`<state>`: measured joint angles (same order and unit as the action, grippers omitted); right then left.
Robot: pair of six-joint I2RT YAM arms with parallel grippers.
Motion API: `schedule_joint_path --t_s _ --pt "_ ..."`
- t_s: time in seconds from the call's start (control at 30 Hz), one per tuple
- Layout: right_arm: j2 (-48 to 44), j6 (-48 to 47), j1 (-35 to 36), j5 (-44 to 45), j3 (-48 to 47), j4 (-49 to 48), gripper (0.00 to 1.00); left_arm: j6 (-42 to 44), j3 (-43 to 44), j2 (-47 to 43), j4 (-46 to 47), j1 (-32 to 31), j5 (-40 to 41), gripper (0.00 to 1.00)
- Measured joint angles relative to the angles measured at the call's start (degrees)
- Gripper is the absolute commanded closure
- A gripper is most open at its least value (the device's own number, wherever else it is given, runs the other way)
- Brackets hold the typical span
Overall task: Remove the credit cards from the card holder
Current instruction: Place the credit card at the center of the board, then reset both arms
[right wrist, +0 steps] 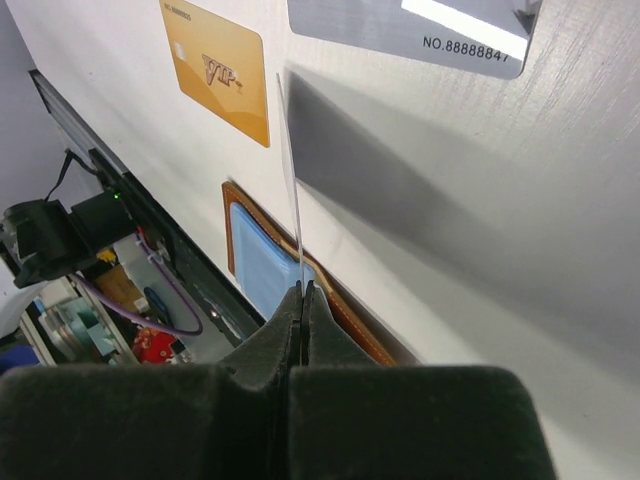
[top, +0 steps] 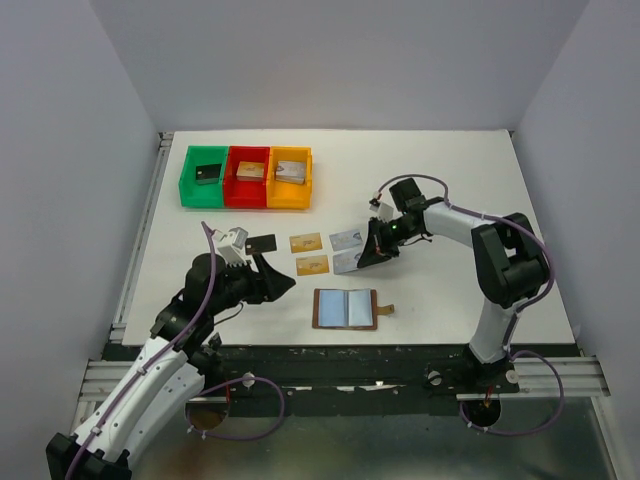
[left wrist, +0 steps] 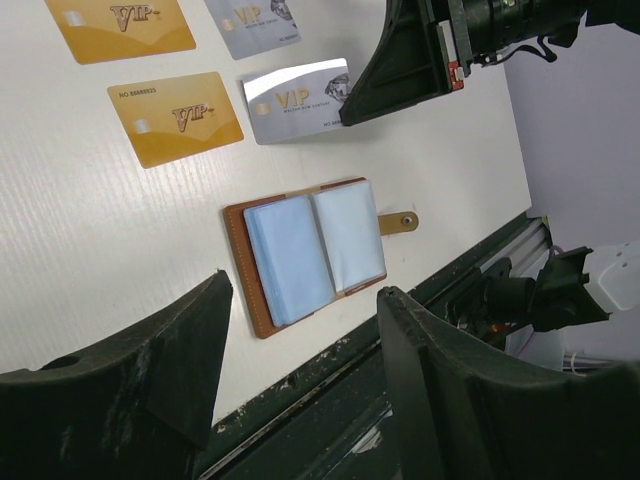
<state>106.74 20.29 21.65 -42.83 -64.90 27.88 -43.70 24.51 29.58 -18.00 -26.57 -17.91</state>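
The card holder [top: 345,308] lies open and flat near the table's front edge, its pale blue pockets [left wrist: 312,250] facing up. Two gold credit cards [top: 306,242] [top: 312,264] and one silver card [top: 346,239] lie flat behind it. My right gripper [top: 372,255] is shut on the edge of a second silver card [left wrist: 295,100], which shows edge-on in the right wrist view [right wrist: 291,190] and is tilted up off the table. A black card [top: 259,243] sits by my left wrist. My left gripper [left wrist: 305,290] hovers open, nothing between its fingers, left of the holder.
Green [top: 205,175], red [top: 248,175] and orange [top: 290,177] bins stand in a row at the back left, each with cards inside. The dark rail [left wrist: 420,290] runs along the table's front edge just below the holder.
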Motion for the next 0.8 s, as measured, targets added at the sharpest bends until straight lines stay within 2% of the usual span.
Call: schedule_joint_path --t_s 0.13,0.37,0.57,0.8 --pt "0.74 -0.31 -0.33 -0.11 -0.90 0.55 0.96 0.63 0.00 1.05 0.52 0.00 -0.81 0.24" --pt "2.29 -0.61 -1.49 0.11 -1.84 1.01 0.84 0.83 -0.02 1.20 0.72 0.00 -0.94 0.20" --pt "3.43 -0.90 -1.53 1.29 -2.29 2.03 0.78 0.81 -0.28 1.18 0.72 0.00 -0.94 0.19" --pt "3.43 -0.83 -1.84 2.12 -2.80 2.25 0.67 0.81 -0.39 1.79 1.01 0.00 -0.94 0.19"
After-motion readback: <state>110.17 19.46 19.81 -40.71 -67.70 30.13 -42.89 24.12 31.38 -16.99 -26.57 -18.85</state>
